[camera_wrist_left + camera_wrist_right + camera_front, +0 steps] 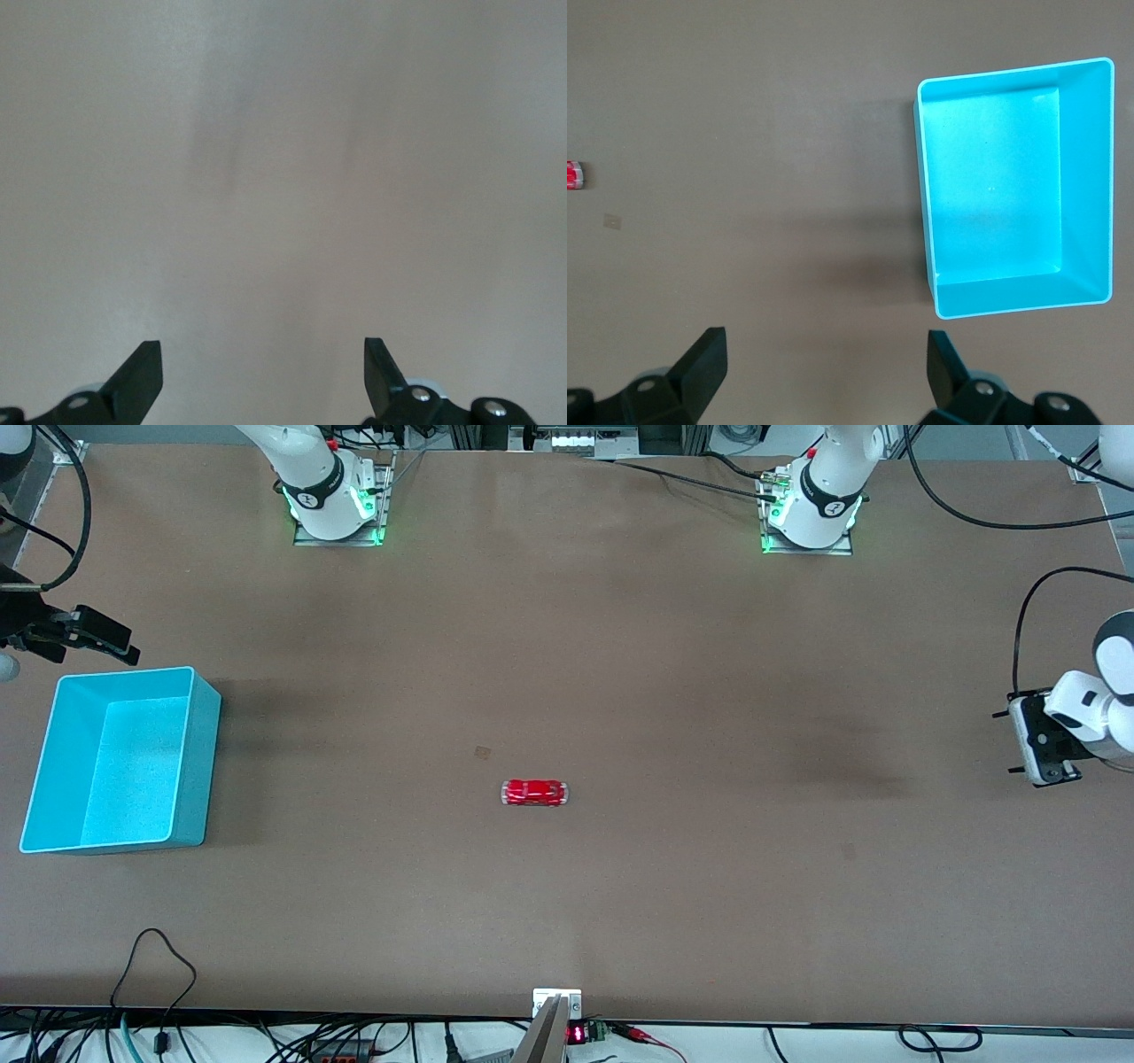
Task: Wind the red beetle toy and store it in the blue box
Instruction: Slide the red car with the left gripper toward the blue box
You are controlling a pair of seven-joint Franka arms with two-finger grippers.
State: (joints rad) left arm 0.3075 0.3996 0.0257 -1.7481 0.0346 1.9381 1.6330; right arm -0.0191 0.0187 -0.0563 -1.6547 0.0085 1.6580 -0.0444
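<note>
The red beetle toy (534, 793) lies on its wheels near the middle of the brown table, and its end shows at the edge of the right wrist view (574, 174). The blue box (200, 771) stands open and empty at the right arm's end of the table, seen from above in the right wrist view (1083, 177). My right gripper (99, 636) (828, 354) hangs open and holds nothing, over the table just beside the box. My left gripper (1050, 744) (263, 363) moves open and holds nothing over bare table at the left arm's end, well away from the toy.
The two arm bases (332, 500) (811, 509) stand along the table's edge farthest from the front camera. A small tan patch (482, 753) marks the table near the toy. Cables (159, 974) and a metal bracket (556, 1005) sit at the edge nearest that camera.
</note>
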